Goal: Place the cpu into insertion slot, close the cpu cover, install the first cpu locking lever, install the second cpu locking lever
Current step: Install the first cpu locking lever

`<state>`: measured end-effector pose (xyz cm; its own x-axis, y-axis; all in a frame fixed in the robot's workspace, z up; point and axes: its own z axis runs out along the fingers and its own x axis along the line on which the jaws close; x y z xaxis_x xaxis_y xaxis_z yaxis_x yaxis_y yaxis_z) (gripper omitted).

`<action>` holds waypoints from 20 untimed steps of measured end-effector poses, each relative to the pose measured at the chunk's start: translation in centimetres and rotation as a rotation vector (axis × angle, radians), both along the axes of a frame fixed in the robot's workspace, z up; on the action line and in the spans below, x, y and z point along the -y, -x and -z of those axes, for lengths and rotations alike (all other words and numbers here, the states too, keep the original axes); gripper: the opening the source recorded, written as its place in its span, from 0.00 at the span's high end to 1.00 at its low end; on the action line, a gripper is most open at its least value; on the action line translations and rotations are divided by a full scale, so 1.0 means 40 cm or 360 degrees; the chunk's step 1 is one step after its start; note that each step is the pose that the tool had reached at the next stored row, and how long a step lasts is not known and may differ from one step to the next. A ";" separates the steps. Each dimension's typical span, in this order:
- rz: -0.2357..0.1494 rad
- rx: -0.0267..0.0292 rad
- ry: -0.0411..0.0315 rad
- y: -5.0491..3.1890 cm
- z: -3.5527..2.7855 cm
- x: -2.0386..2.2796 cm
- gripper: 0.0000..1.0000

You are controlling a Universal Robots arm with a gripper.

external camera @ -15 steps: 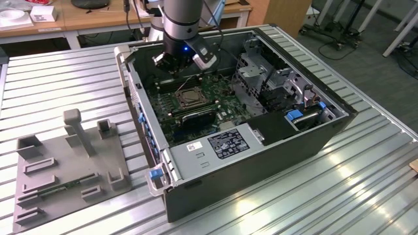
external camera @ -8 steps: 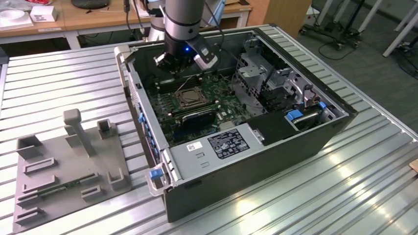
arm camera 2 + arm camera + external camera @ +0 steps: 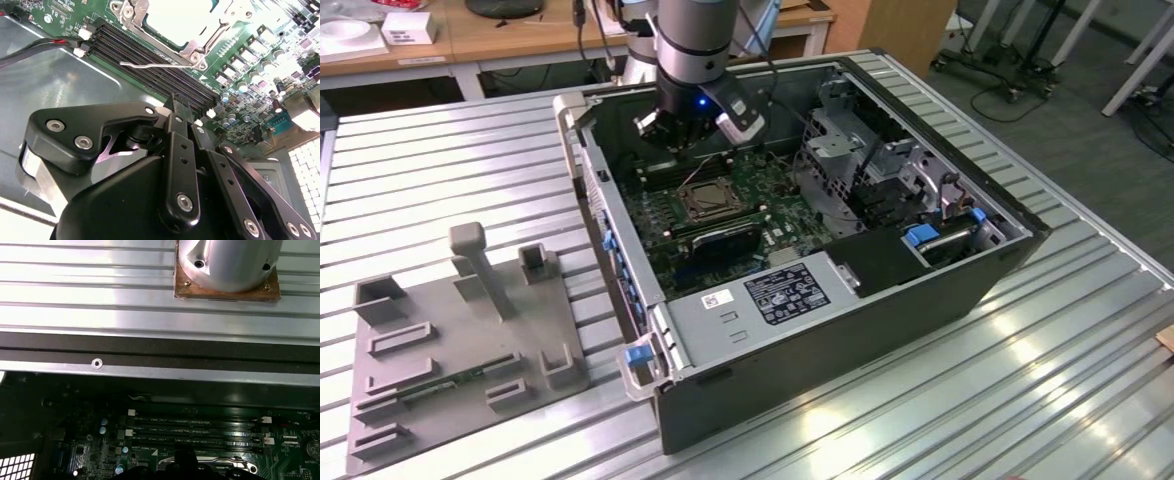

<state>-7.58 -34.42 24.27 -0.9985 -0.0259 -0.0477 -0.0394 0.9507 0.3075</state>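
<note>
The arm is down inside the open case [image 3: 854,320], which lies on its side on the ribbed metal table [image 3: 1014,400]. The gripper [image 3: 687,135] hangs over the green board just behind the slot [image 3: 707,214], toward the case's back wall. In the second wrist view its black fingers [image 3: 181,107] look pressed together with nothing between them, tip hovering just above the memory slots [image 3: 125,50].

The cpu [image 3: 180,15] sits in the slot, its pale metal top showing through the window of the cover [image 3: 155,37], which looks folded down flat over it. A thin wire lever [image 3: 155,64] sticks out from the socket's corner, across the memory slots, not hooked. A red-and-black cable [image 3: 40,47] runs across the bare case floor nearby.

At the exterior view's left, well apart from the case, a grey fixture [image 3: 454,350] with posts and pockets sits on the table.
</note>
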 end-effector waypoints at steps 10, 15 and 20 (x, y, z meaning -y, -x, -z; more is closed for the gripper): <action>0.0000 -0.00058 0.0025 -0.014 0.006 -0.001 0.89; 0.0000 -0.00065 0.0049 -0.014 0.006 -0.001 0.89; 0.0000 -0.00063 0.0047 -0.015 0.007 -0.002 0.89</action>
